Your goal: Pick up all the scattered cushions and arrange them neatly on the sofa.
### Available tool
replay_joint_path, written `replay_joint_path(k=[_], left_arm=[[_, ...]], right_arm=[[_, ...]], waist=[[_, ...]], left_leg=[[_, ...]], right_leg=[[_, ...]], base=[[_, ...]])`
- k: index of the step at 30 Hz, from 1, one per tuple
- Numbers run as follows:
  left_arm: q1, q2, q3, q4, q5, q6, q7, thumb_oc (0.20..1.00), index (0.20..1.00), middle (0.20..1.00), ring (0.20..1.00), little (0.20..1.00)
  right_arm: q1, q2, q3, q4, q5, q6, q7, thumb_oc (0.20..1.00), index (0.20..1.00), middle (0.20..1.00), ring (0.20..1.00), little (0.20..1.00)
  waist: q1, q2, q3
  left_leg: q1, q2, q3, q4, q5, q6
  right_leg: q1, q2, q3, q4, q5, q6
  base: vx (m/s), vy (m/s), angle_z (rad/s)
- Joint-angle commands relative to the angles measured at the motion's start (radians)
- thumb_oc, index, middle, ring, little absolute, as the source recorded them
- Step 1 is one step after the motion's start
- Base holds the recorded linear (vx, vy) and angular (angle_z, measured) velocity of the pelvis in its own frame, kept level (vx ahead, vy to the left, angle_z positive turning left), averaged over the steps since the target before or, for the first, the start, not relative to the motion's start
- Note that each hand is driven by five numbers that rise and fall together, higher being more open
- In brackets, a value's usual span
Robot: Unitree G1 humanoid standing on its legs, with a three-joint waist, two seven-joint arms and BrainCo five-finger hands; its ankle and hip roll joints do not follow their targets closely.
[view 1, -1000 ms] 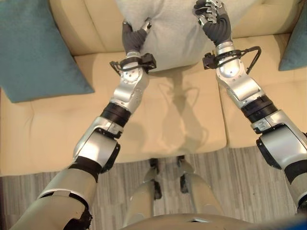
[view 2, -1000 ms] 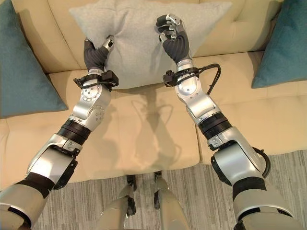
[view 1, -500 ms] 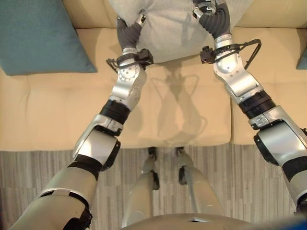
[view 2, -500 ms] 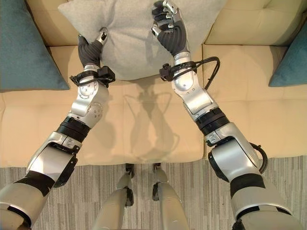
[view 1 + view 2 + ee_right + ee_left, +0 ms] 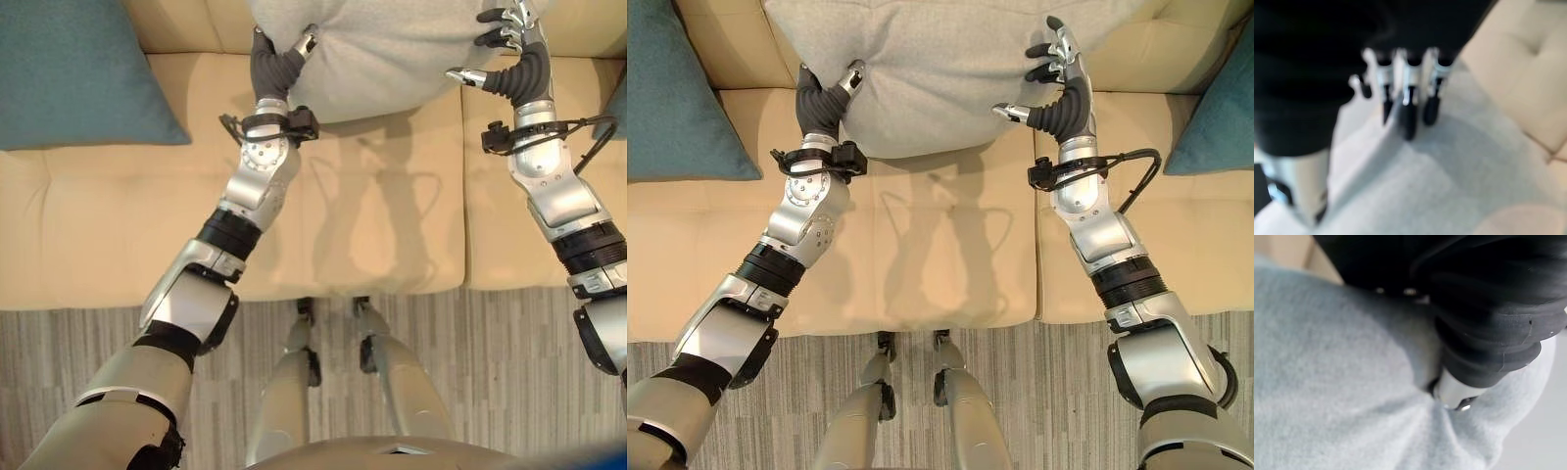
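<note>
Sofa, cream upholstery, serving as the receiving surface. Contents at present: one grey cushion propped at the middle against the backrest; one teal cushion on the seat at the robot's left end; a second teal cushion at the right end, partly cut off by the frame edge. Left hand: fingers curled round the grey cushion's lower left corner, cloth bunched in the grip, as the left wrist view confirms. Right hand: fingers spread and released, hovering just beside the cushion's right edge, holding nothing. Progress, as judged: three cushions are on the sofa; the grey one looks nearly placed but not yet let go by the left hand. Striped floor in front carries no cushion within sight; whether others lie elsewhere cannot be told.
</note>
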Motion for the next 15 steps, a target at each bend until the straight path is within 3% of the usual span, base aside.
replay_joint_path(k=[1, 9, 15], left_arm=[[-0.015, 0.034, 0.035, -0.084, 0.024, -0.075, -0.037, 0.2, 0.2, 0.2, 0.2, 0.2], [0.067, 0.042, 0.03, -0.175, 0.017, -0.084, -0.084, 0.2, 0.2, 0.2, 0.2, 0.2], [0.051, 0.016, 0.01, -0.171, 0.014, -0.092, -0.086, 0.2, 0.2, 0.2, 0.2, 0.2]], right_arm=[[-0.046, -0.098, -0.023, 0.082, 0.037, 0.02, 0.007, 1.0, 1.0, 1.0, 1.0, 1.0], [-0.161, -0.126, 0.058, 0.244, 0.077, 0.033, 0.045, 1.0, 1.0, 1.0, 1.0, 1.0], [-0.231, -0.062, 0.117, 0.283, 0.166, 0.006, 0.1, 1.0, 1.0, 1.0, 1.0, 1.0]], waist=[[0.016, 0.002, -0.009], [0.044, 0.008, -0.006], [0.057, 0.009, -0.009]], left_leg=[[0.017, 0.043, 0.05, -0.001, 0.015, -0.108], [0.016, 0.043, 0.049, -0.001, 0.023, -0.112], [0.006, 0.045, 0.041, -0.001, 0.029, -0.113]], right_leg=[[0.019, -0.065, 0.005, -0.029, 0.047, 0.146], [0.016, -0.065, -0.001, -0.029, 0.049, 0.147], [0.003, -0.064, -0.004, -0.029, 0.052, 0.147]], base=[[0.0, 0.0, 0.0], [0.0, -0.009, 0.0], [0.0, 0.0, 0.0]])
